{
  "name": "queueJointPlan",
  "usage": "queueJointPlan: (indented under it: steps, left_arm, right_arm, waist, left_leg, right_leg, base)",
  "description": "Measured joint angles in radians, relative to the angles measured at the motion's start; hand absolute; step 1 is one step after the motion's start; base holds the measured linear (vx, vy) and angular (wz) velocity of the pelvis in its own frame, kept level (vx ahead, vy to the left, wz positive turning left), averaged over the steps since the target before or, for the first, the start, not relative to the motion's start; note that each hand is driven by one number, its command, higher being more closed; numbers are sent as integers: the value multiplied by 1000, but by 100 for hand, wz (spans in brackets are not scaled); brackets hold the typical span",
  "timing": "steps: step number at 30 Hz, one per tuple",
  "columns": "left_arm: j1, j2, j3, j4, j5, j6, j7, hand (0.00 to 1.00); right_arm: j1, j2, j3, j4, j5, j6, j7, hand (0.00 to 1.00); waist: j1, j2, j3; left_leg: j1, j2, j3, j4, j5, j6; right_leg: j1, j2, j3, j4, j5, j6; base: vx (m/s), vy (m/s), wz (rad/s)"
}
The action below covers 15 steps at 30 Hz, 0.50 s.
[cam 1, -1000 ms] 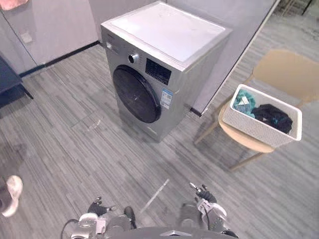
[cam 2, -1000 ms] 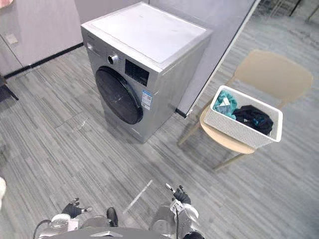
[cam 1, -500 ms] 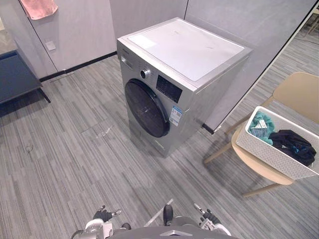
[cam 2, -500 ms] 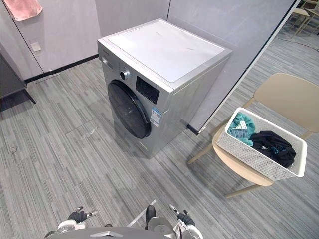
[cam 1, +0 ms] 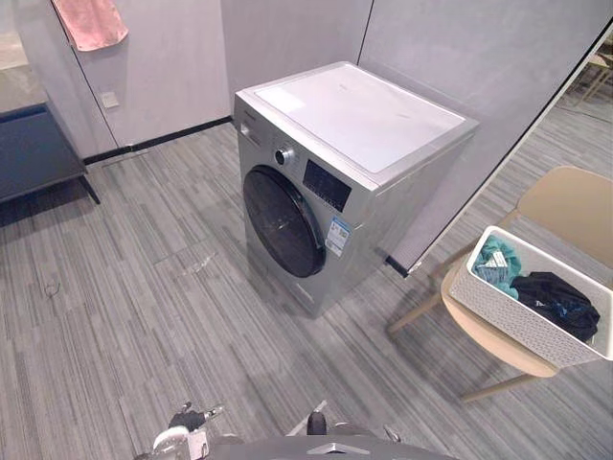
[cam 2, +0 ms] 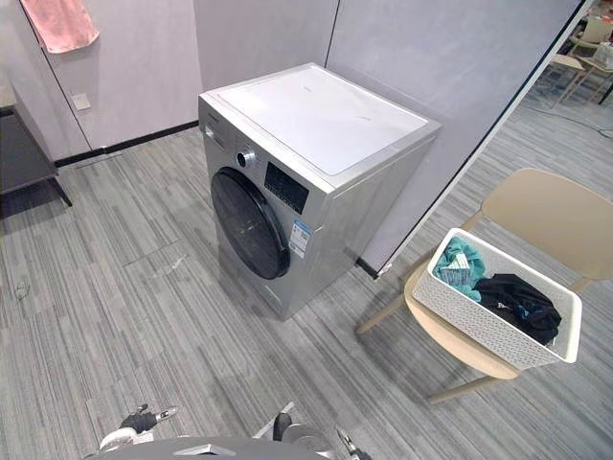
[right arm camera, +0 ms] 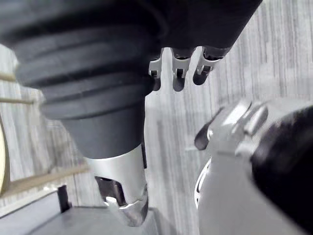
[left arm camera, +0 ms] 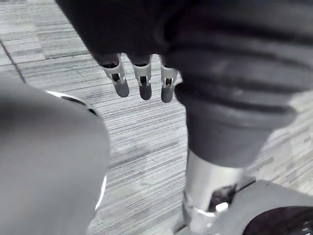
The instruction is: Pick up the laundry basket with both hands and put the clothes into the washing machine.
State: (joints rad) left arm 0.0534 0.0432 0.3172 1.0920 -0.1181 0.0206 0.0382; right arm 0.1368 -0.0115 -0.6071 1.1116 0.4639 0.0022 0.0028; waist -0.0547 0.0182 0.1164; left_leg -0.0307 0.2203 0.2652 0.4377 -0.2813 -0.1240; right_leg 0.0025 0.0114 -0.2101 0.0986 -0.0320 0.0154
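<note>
Nearest: left hand (left arm camera: 143,83) and right hand (right arm camera: 178,73) hang low over the grey plank floor (cam 1: 144,316). The fingers of both are loose and fairly straight, and they hold nothing.

Further out, to the right: the white laundry basket (cam 2: 469,321) sits on the seat of a tan chair (cam 2: 546,216), well apart from both hands. A teal garment (cam 2: 460,266) and a black garment (cam 2: 517,302) lie inside.

Centre: silver washing machine (cam 2: 316,125). Its round dark door (cam 2: 249,222) looks closed.

Far left: dark table (cam 1: 34,153) by the wall, with a pink cloth (cam 2: 59,21) hanging higher up.
</note>
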Motion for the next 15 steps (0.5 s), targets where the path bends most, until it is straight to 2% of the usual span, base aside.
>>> queueJointPlan:
  steps: [1, 2, 4, 6, 7, 8, 9, 10, 11, 12, 13, 14, 15]
  left_arm:
    - [-3, -8, 34, -14, -44, -1, -1, 0]
    - [-15, -8, 39, -42, -79, -6, -2, 0]
    - [-7, -7, 38, -56, -121, -8, 1, 0]
    - [-3, -5, 38, -55, -151, -9, 2, 0]
    - [0, -5, 44, -53, -158, -9, 14, 0]
    - [3, -6, 57, -48, -160, -9, 18, 0]
    - [13, -9, 75, -38, -163, -9, 23, 0]
    - [16, -11, 79, -12, -166, -13, 22, 0]
    - [15, -5, 74, -8, -164, -13, 21, 0]
    - [16, -1, 68, 1, -161, -15, 22, 0]
    - [16, 2, 58, 2, -158, -15, 22, 0]
    - [15, 10, 47, 2, -158, -15, 21, 0]
    - [6, 32, 14, 1, -153, -15, 19, 0]
  right_arm:
    - [3, 2, 7, 0, 0, 1, -6, 0]
    - [7, 0, 19, 0, 0, 1, -9, 0]
    - [5, -18, 45, -1, 1, -2, -12, 0]
    - [-16, -17, 44, -14, 14, -8, -13, 0]
    - [-15, -9, 45, -37, 41, -9, -13, 0]
    - [-15, -6, 46, -42, 52, -9, -13, 0]
    - [-13, -6, 44, -54, 61, -10, -14, 0]
    - [-19, -15, 26, -42, 61, -13, -16, 0]
    - [-22, -16, 12, -22, 61, -10, -18, 0]
    - [-32, -18, 4, 3, 60, -2, -25, 0]
    - [-41, -15, 6, 9, 60, 4, -31, 0]
    - [-42, -9, 5, 9, 61, 4, -31, 0]
    - [-54, 0, 4, 9, 62, 2, -34, 0]
  waist:
    - [3, -6, 19]
    - [12, -24, 44]
    - [17, -18, 46]
    - [14, -20, 45]
    - [11, -20, 45]
    - [8, -19, 45]
    - [-4, -8, 41]
    - [-7, 3, 34]
    - [-4, 7, 36]
    - [-4, 0, 30]
    - [-7, -2, 27]
    - [-9, -15, 20]
    - [-2, -40, 4]
  left_leg:
    - [-87, 43, 33, 201, 27, 23]
    - [-157, 67, 31, 367, 72, 46]
    - [-218, 102, 30, 469, 36, 42]
    - [-212, 133, 41, 358, 11, 46]
    - [-185, 159, 49, 217, 15, 43]
    - [-170, 173, 56, 146, 18, 41]
    - [-142, 201, 74, -13, 31, 41]
    - [-130, 186, 103, -49, 109, -10]
    - [-136, 161, 117, -53, 117, -21]
    - [-137, 138, 139, -48, 117, -21]
    - [-138, 114, 146, -34, 116, -19]
    - [-142, 88, 147, -27, 104, -6]
    - [-152, 42, 152, 1, 72, 11]
  right_leg:
    - [-5, -12, -8, 45, -29, -2]
    - [-9, -35, -8, 88, -53, -1]
    - [-17, -77, 1, 116, -66, 6]
    - [-25, -126, 4, 107, -68, 14]
    - [-30, -153, 9, 89, -66, 33]
    - [-37, -168, 13, 85, -65, 48]
    - [-47, -196, 23, 74, -53, 99]
    - [-49, -226, 39, 59, -35, 155]
    - [-39, -250, 47, 38, -33, 180]
    - [-26, -270, 72, 52, -40, 207]
    - [-18, -280, 87, 101, -48, 212]
    - [-4, -288, 86, 102, -47, 208]
    - [21, -318, 48, 63, -56, 199]
  base:
    - [-57, 91, 36]
    - [-67, 130, 23]
    - [-9, 197, -21]
    - [40, 281, -38]
    - [37, 290, -35]
    - [77, 517, -29]
    - [94, 600, -4]
    - [114, 596, 7]
    - [151, 467, 18]
    - [235, 374, 21]
    - [262, 354, 25]
    - [295, 269, 28]
    - [257, 229, 10]
